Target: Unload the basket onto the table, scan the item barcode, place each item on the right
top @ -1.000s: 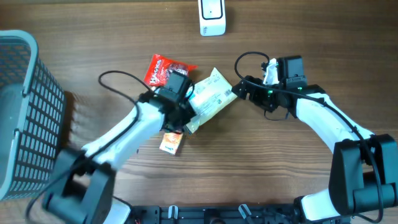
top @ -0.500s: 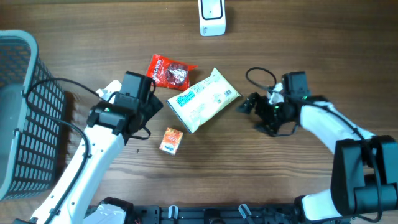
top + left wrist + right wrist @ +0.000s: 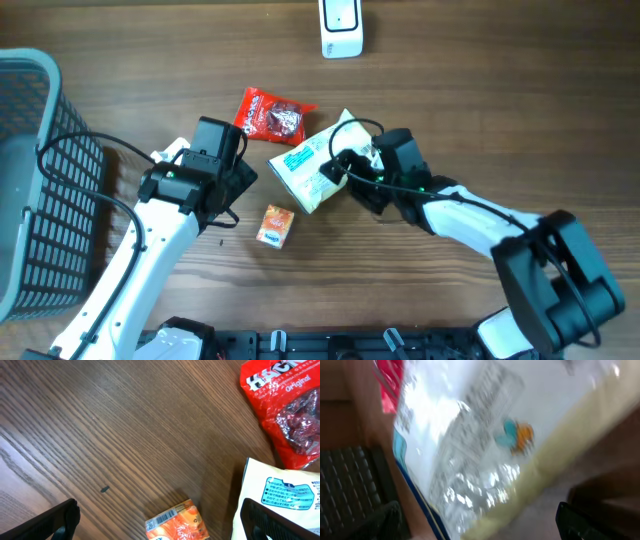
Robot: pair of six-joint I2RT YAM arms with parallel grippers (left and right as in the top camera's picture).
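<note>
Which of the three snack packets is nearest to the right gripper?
The white pouch with blue print, in the middle, under the right gripper; the red bag and small orange box lie farther away.

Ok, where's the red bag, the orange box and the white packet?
red bag [image 3: 271, 115], overhead view, middle of the bag
orange box [image 3: 275, 226], overhead view, its top face
white packet [image 3: 303, 170], overhead view, its uncovered left part

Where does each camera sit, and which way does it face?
Overhead: above the table, facing down; left arm and right arm show.
Left wrist: on the left arm, facing down at box and red bag; own fingers show.
Right wrist: on the right arm, close over the pouch, blurred; own fingers show.
Shared: the pouch is in all three.
</note>
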